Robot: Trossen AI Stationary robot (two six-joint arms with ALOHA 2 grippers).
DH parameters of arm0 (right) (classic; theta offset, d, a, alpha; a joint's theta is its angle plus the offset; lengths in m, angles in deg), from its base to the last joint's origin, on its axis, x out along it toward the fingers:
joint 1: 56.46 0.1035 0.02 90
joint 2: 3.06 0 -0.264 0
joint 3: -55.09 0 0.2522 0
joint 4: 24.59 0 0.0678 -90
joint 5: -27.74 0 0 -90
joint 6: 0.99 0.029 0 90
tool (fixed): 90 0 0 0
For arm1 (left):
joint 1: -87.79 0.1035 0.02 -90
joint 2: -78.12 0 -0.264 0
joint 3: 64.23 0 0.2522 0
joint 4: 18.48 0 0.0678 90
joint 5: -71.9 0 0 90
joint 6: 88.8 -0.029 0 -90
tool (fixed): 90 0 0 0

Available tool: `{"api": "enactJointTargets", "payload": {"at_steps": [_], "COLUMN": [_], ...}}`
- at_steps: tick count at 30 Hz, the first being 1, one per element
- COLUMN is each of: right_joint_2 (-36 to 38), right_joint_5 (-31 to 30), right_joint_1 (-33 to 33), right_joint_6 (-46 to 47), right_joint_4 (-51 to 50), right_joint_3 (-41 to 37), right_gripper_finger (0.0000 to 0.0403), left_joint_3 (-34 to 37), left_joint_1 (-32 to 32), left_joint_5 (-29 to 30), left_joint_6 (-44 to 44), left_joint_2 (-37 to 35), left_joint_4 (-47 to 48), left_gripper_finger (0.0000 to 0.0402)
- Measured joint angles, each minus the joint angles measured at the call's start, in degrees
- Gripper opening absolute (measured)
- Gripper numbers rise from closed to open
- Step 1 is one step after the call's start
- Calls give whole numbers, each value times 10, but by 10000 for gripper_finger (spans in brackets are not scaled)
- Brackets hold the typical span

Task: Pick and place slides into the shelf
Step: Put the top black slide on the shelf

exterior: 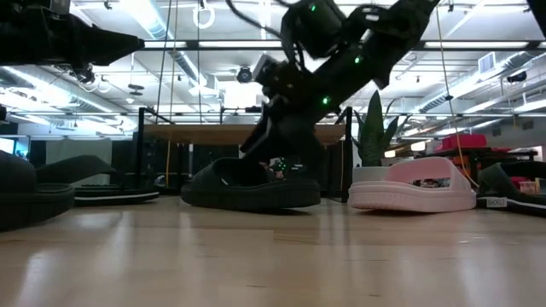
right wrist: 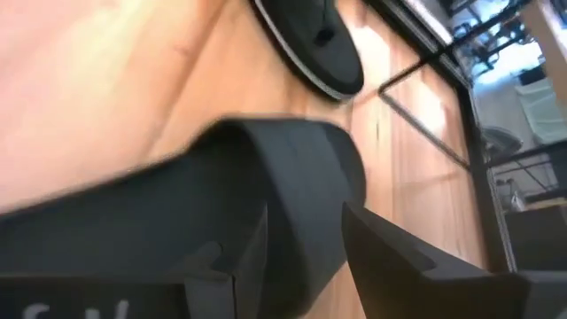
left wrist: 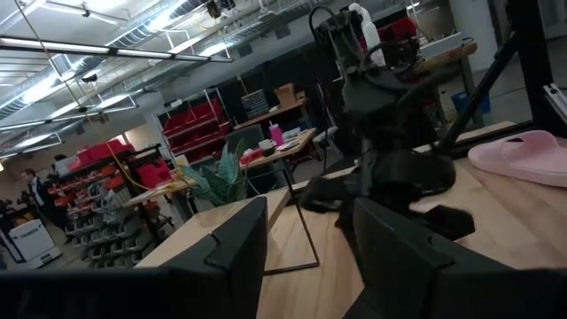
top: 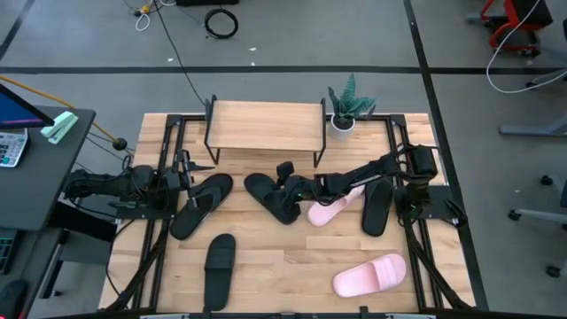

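Right pincer (top: 285, 182) is sitting low at the centre of the table (top: 292, 257), its fingers (right wrist: 390, 266) standing apart around the strap of a black slide (top: 270, 197), one finger over the strap and one under it; whether they are pressing on it cannot be told. At three o'clock from that slide a pale pink slide (top: 335, 206) is lying partly beneath the right arm, and a further black slide (top: 377, 206) is lying beyond it. At nine o'clock another black slide (top: 201, 205) is resting beside the left pincer (top: 188, 168), which is waiting with fingers apart near the table's left edge. At seven o'clock a fourth black slide (top: 219, 269) is lying near the front edge; at five o'clock a second pale pink slide (top: 369, 276) is lying there too. At twelve o'clock the shelf (top: 264, 127) is standing at the far side of the table, nothing resting on its plank top. A potted plant (top: 346, 108) is standing just beside the shelf's right end.
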State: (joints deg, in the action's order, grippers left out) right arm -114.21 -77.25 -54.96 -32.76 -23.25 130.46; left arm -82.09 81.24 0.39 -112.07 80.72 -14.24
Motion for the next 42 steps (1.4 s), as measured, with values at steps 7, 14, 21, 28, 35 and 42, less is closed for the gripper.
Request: {"api": "enactJointTargets", "payload": {"at_steps": [7,14,21,28,35,42], "right_joint_2": [-35,-38,-38,-11,105,213], "right_joint_5": [15,17,55,66,26,-291], "right_joint_1": [-16,-32,-60,-50,21,29], "right_joint_6": [-27,-27,-16,67,172,46], "right_joint_4": [28,27,15,12,15,6], "right_joint_3": [7,36,39,38,39,39], "right_gripper_finger": [154,131,19,11,14,9], "left_joint_3": [0,0,0,0,0,0], "left_joint_1": [0,0,0,0,0,0], "left_joint_5": [0,0,0,0,0,0], "left_joint_6": [-7,-7,-5,-1,2,1], "left_joint_2": [0,0,0,0,0,0], "left_joint_4": [-4,-5,-5,-5,-5,-5], "left_gripper_finger": [174,172,172,173,174,173]}}
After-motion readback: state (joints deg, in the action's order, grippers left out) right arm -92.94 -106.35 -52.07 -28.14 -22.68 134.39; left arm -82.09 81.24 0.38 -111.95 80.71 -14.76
